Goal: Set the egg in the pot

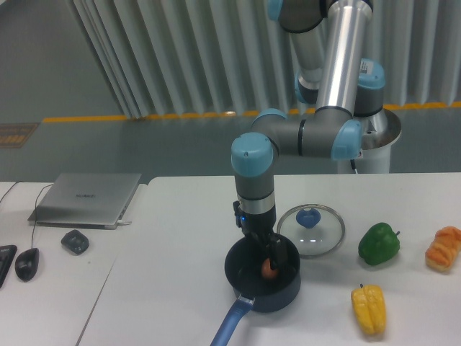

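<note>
End effector (268,252) lowered into the pot, fingers too dark against the interior to tell whether spread or pinched. Directly beneath and slightly right: the egg (269,269), lying inside the pot (263,288), apparently on the dark floor and free of the fingers, though contact cannot be ruled out. Long axis not readable at this size. Blue handle pointing toward the camera. Glass lid (311,229) just beside on the worktop (180,288). Straight lift looks open.
</note>
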Available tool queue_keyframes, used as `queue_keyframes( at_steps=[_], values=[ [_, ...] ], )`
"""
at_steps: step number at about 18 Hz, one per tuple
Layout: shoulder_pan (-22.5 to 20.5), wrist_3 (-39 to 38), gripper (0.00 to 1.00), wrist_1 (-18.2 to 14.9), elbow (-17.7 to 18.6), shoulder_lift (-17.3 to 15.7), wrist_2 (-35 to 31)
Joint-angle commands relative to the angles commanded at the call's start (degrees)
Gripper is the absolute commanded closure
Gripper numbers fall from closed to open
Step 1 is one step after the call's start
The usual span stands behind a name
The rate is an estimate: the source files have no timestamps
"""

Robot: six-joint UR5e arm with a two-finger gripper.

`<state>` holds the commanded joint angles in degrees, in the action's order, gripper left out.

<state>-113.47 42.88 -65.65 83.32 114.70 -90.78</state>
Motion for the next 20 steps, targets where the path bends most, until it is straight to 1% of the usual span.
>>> queue_keyframes(
  at_steps=[4, 8, 11, 14, 16, 19, 20],
  values=[
    [0.0, 7.03, 0.0, -0.26, 0.0, -0.44, -1.76],
    [0.18, 8.53, 0.0, -0.61, 0.17, -0.62, -3.53],
    [0.0, 10.47, 0.0, -0.62, 0.44, -1.67, -3.53],
    [-0.7, 10.56, 0.0, -0.62, 0.44, -3.25, -3.27],
    [-0.79, 11.34, 0.0, -1.4, 0.53, -3.6, -3.53],
    [-2.1, 18.0, 0.0, -2.11, 0.52, -4.75, -3.62],
    [-2.37, 20.73, 0.0, -2.81, 0.53, -5.36, -3.62]
  ],
)
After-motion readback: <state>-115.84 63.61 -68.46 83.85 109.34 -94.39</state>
